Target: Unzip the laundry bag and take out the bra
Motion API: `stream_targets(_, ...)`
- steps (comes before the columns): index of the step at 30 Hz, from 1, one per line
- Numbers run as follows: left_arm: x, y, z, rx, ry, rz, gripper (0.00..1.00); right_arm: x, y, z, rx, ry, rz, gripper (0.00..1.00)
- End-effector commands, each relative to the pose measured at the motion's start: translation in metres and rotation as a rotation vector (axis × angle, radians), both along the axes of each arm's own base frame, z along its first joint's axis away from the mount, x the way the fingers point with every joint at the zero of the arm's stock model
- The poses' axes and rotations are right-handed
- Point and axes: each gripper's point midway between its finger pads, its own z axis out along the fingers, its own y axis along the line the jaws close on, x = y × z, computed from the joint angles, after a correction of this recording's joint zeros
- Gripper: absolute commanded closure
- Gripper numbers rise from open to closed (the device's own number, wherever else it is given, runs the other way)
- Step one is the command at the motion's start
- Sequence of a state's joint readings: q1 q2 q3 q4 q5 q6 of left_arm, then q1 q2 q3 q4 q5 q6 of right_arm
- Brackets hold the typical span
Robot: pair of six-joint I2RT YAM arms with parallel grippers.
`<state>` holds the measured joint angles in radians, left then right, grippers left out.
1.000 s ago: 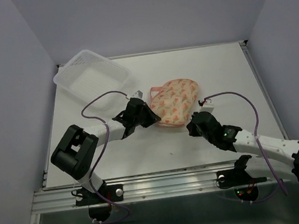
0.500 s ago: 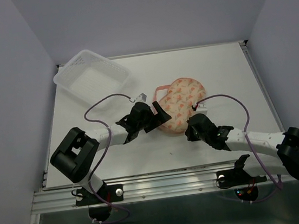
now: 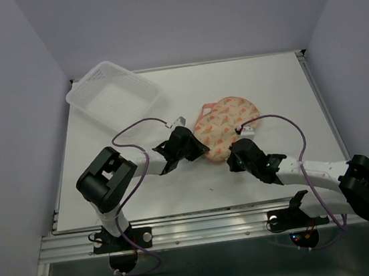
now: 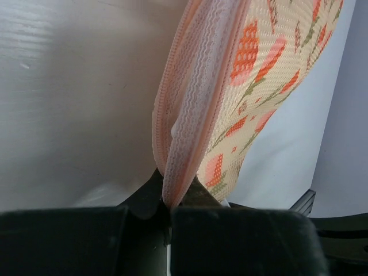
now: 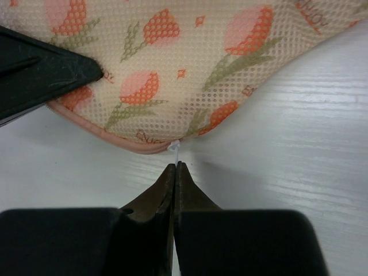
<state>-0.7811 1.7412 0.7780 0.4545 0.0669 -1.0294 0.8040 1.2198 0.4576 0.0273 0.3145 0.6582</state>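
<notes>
The laundry bag (image 3: pixel 226 123), a peach-pink mesh pouch with orange-red tulip motifs, lies in the middle of the table. My left gripper (image 3: pixel 199 147) is shut on its pink zipper rim (image 4: pixel 190 121) at the near-left end; the rim runs up from between my fingertips. My right gripper (image 3: pixel 231 161) is at the bag's near edge, shut on a thin white zipper pull string (image 5: pixel 175 148) that comes off the pink rim. The bag (image 5: pixel 184 63) fills the top of the right wrist view, with the left gripper's finger (image 5: pixel 46 69) dark at its left. The bra is hidden.
A clear plastic rectangular tray (image 3: pixel 113 96) stands at the far left corner of the white table (image 3: pixel 279 86). Purple cables loop over both arms. Lilac walls close in the sides and back.
The bag has swung and shifted right, its near-left end drawn along by my left gripper. My right gripper has moved slightly left and lower at the bag's near edge and stayed there.
</notes>
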Motion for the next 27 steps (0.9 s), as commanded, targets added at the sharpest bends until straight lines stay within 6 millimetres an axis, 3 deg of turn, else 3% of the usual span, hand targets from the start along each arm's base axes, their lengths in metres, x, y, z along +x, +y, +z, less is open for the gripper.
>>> stream_targets(1, 0.01, 0.01, 0.01, 0.023, -0.045, 0.044, 1.0, 0.015, -0.016, 0.018, -0.031, -0.084, -0.088, 0.99)
stream_targets(5, 0.011, 0.029, 0.011, 0.031, -0.051, 0.099, 1.0, 0.017, -0.041, 0.009, -0.098, -0.066, -0.168, 0.99)
stream_targets(7, 0.008, 0.03, 0.012, 0.024, -0.048, 0.103, 1.0, 0.018, -0.045, 0.008, -0.108, -0.062, -0.177, 0.99)
stream_targets(11, -0.011, 0.011, 0.017, -0.047, -0.022, 0.09, 0.99, 0.024, -0.042, 0.014, -0.138, -0.082, -0.151, 0.99)
stream_targets(12, -0.016, 0.006, 0.016, -0.058, -0.015, 0.083, 0.95, 0.026, -0.041, 0.015, -0.142, -0.086, -0.146, 0.99)
stream_targets(13, -0.017, -0.003, 0.022, -0.087, -0.021, 0.074, 0.81, 0.027, -0.04, 0.016, -0.15, -0.088, -0.139, 0.96)
stream_targets(16, -0.025, -0.029, 0.028, -0.13, -0.015, 0.028, 0.61, 0.032, -0.032, 0.028, -0.143, -0.107, -0.108, 0.77)
stream_targets(17, -0.024, -0.035, 0.031, -0.138, -0.017, 0.022, 0.47, 0.035, -0.028, 0.036, -0.132, -0.118, -0.095, 0.63)
stream_targets(19, -0.031, -0.046, 0.04, -0.167, -0.018, -0.018, 0.31, 0.033, -0.027, 0.044, -0.129, -0.119, -0.085, 0.47)
stream_targets(20, -0.031, -0.048, 0.044, -0.173, -0.026, -0.026, 0.16, 0.034, -0.026, 0.054, -0.116, -0.133, -0.081, 0.35)
stream_targets(22, -0.033, -0.055, 0.058, -0.19, -0.055, -0.049, 0.01, 0.035, -0.027, 0.071, -0.116, -0.15, -0.078, 0.25)
stream_targets(23, -0.034, -0.056, 0.062, -0.195, -0.066, -0.056, 0.01, 0.036, -0.029, 0.083, -0.108, -0.171, -0.088, 0.16)
stream_targets(26, -0.037, -0.054, 0.078, -0.208, -0.101, -0.068, 0.01, 0.042, -0.032, 0.116, -0.109, -0.22, -0.109, 0.01)
stream_targets(27, -0.038, -0.049, 0.085, -0.203, -0.114, -0.061, 0.01, 0.045, -0.031, 0.136, -0.096, -0.247, -0.112, 0.0)
